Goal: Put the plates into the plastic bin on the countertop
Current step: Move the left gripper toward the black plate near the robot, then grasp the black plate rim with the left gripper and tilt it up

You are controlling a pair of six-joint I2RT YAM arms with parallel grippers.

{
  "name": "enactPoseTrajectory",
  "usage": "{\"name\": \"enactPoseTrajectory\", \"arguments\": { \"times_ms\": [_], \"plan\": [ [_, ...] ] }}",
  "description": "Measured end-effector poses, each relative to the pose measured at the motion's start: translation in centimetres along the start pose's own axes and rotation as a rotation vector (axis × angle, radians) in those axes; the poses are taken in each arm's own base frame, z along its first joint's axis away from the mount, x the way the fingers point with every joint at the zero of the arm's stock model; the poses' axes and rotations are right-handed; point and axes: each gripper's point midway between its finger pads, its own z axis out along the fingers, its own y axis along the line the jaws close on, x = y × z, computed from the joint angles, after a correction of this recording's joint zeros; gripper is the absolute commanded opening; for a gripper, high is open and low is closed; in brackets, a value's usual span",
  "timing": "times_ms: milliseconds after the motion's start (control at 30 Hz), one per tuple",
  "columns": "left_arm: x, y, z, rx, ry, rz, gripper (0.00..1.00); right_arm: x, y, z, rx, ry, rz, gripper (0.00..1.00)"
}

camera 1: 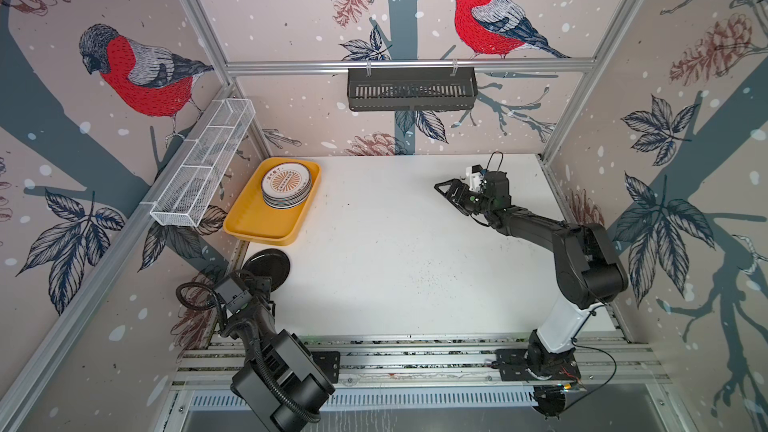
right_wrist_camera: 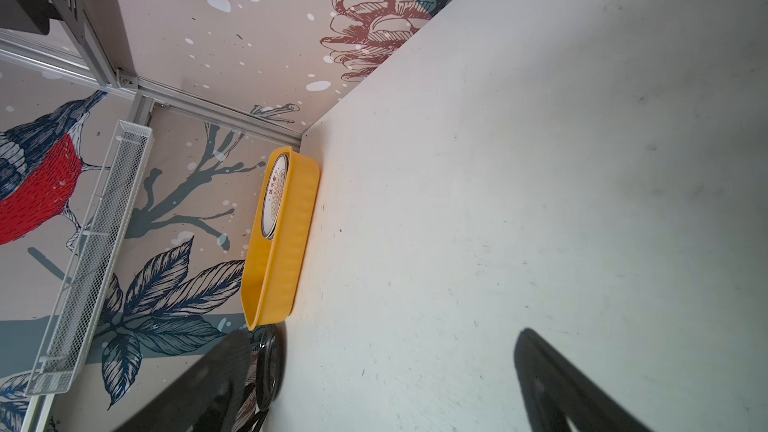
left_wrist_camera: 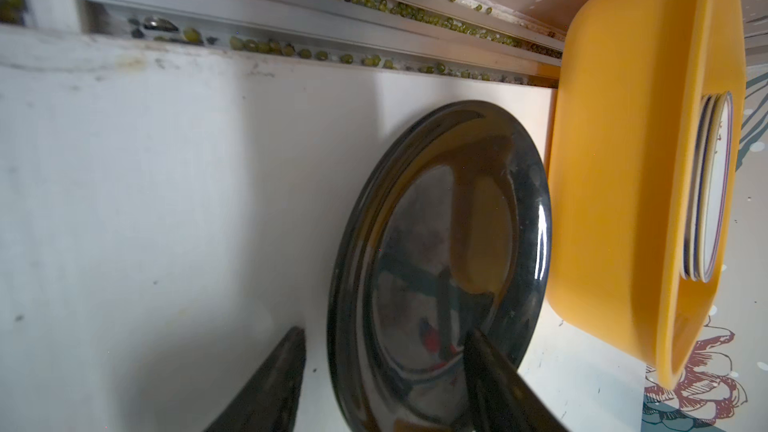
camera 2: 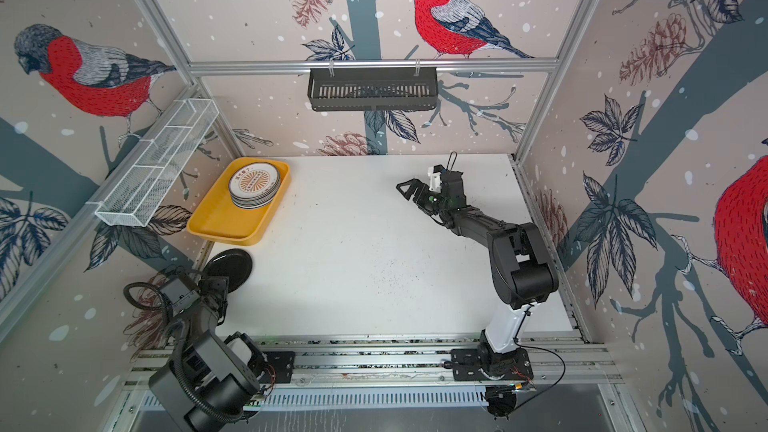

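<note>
Closest to the lens, my left pincer (left_wrist_camera: 384, 330) stands partly open, astride the near rim of the black plate (camera 1: 268, 265). One finger is over the desk (camera 1: 395, 263) and one over the plate, with a gap showing, so I have no grip. In both top views that plate lies flat on the desk at lower left of the frame, just beside the yellow bin (camera 1: 257, 226) and outside it. The stack of white plates (camera 1: 286, 184) sits in the bin's far end, upper left. My right pincer (right_wrist_camera: 382, 331) gapes wide over the desk at centre right, holding nothing.
</note>
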Motion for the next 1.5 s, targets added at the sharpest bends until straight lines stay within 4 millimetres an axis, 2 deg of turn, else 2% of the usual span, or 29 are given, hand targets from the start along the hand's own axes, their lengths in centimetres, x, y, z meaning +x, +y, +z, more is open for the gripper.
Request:
{"name": "enactPoseTrajectory", "arguments": {
  "times_ms": [100,233,433,667,1000,1200,1500],
  "plan": [
    [0.0,0.1,0.3,0.006,0.0,-0.003,0.49,-0.2,-0.3,-0.4,0.01,-0.013,0.004,1.0],
    [0.2,0.3,0.4,0.006,0.004,-0.009,0.32,-0.3,-0.7,-0.9,0.023,-0.028,0.017,1.0],
    [0.8,0.6,0.0,0.003,0.024,-0.016,0.14,-0.5,-1.0,-1.2,0.031,-0.036,0.03,1.0],
    [0.6,-0.1,-0.7,0.032,0.002,-0.006,0.01,-0.9,-0.9,-2.0,0.036,-0.058,0.029,1.0],
    [0.2,-0.7,-1.6,0.042,-0.014,0.006,0.0,-1.2,-1.0,-2.4,0.048,-0.075,0.029,1.0],
    [-1.2,-2.7,-3.5,0.08,-0.072,0.043,0.0,-1.2,-1.1,-2.4,0.05,-0.075,0.03,1.0],
    [-2.0,-4.9,-6.6,0.105,-0.097,0.097,0.0,-1.2,-1.2,-2.4,0.052,-0.077,0.033,1.0]
  ]
}}
